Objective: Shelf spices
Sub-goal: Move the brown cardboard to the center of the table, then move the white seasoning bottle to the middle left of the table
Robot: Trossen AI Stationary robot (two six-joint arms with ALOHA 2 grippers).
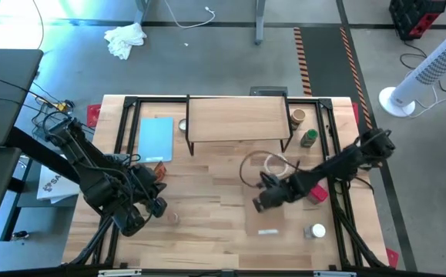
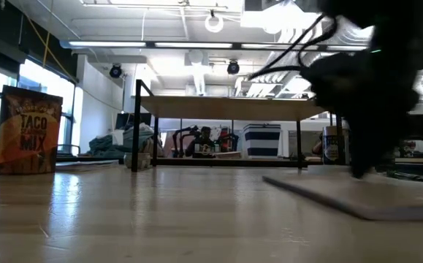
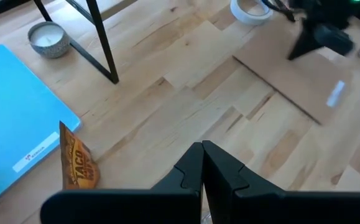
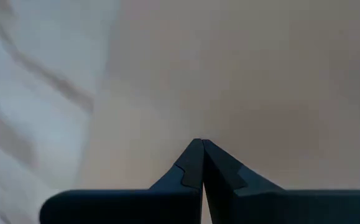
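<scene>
Spices nowhere on the shelf point(image 1: 238, 115) yet, just scattered round the table. Closest to the front edge: white-top jar point(image 1: 317, 230) on the right and what looks like a small pinkish one point(image 1: 172, 218) on the left, just beside the left gripper point(image 1: 155, 206), fingers pressed together and holding nothing. Bit further in: right gripper point(image 1: 259, 204), also pinched shut and empty, low over the thin board point(image 1: 265, 219), with something red point(image 1: 317, 192) half hidden under that arm, can't tell if it's a jar. Then the tape ring point(image 1: 273, 163) and taco mix packet point(image 1: 159, 165) mid table, the tape not part of the job but the packet likely is. Further back: green-top jar point(image 1: 309, 138) and tan-top jar point(image 1: 297, 116) near the shelf's right end, and a pale tin point(image 1: 182, 125) by its left leg next to the blue pad point(image 1: 157, 138). Handling guess: light, rigid, probably smooth-sided and a bit slippery, maybe glass, so easy on the squeeze. Best grabbed across the round body just under the lid, from above, kept upright. Needs opening up first, obviously. Easy to tip, so no bumping the neighbours.
</scene>
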